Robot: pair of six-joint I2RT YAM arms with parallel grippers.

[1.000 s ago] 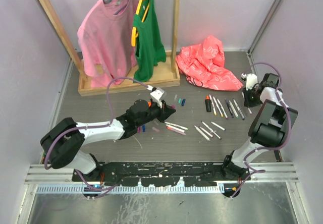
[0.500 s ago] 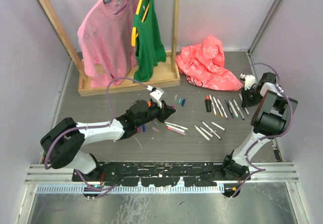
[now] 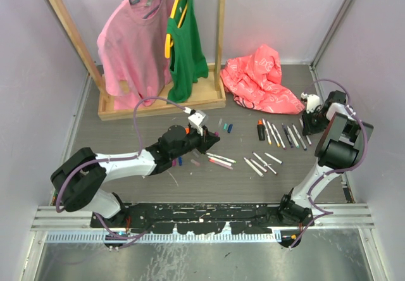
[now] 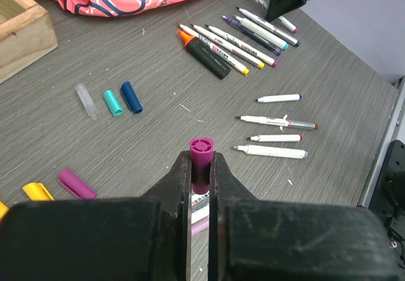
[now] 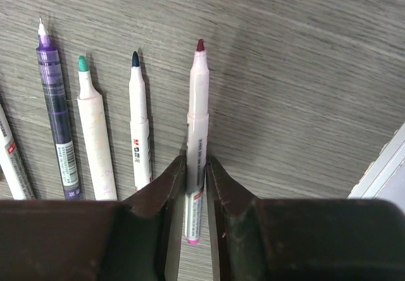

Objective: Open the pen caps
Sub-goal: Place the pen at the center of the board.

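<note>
At the far right of the table (image 3: 120, 138), I have the right gripper (image 5: 195, 164) down at the end of the row of pens (image 3: 285, 134). It is close to the table's side edge and the wall, so there is little room to swing outward. Its jaws stand narrow on either side of a red-tipped pen (image 5: 197, 113), which lies flat and uncapped. I cannot tell whether they pinch it or only flank it. Three more bare-tipped pens lie just beside it, to the left in the wrist view.

The left gripper (image 4: 201, 167) sits mid-table, clamped tight on the purple cap (image 4: 201, 147) of a pen. The cap is off its pen, and white pens on the table show between the fingers behind it. Open grey surface lies ahead of it. The loose caps (image 4: 114, 102), clear, teal and blue, lie off to one side and the scattered pens (image 4: 275, 135) to the other. The black highlighter (image 4: 205, 56) with its orange tip bare lies farther on, at the near end of the row. The wooden rack (image 3: 161, 107) and the red bag (image 3: 262, 78) close off the back.

Compared with a second ago, the right arm has changed pose slightly at the elbow and its upper link looks more end-on to the overhead camera. Its claw has stayed at the row's end. The left arm, the pens and the caps lie as they did.
</note>
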